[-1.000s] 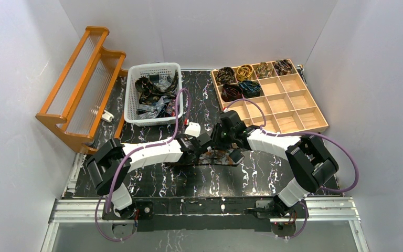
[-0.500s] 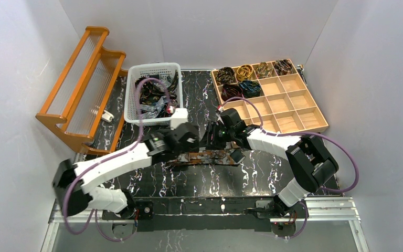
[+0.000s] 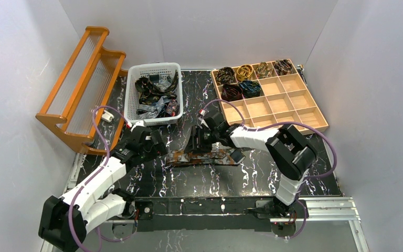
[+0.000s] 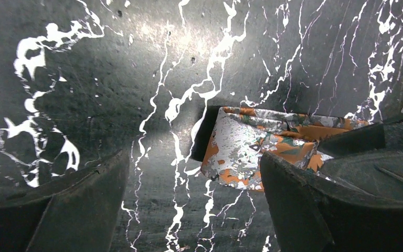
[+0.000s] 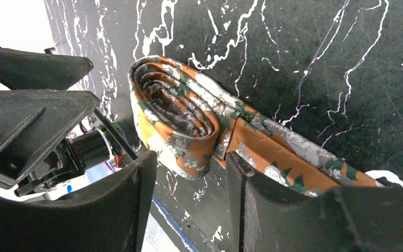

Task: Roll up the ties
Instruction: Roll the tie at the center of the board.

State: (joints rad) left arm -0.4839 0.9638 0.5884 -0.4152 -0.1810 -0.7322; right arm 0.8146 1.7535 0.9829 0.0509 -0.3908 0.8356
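one orange flowered tie lies on the table, one end coiled, the rest flat. left gripper wide open, empty, just beside it. right gripper partly open astride the coil; hold cannot be confirmed. expect light, soft, slippery fabric: pinch across the coil's flat faces.

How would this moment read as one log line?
tie: orange floral, partly rolled, on table | left jaws: open, near tie | right jaws: open, at coil
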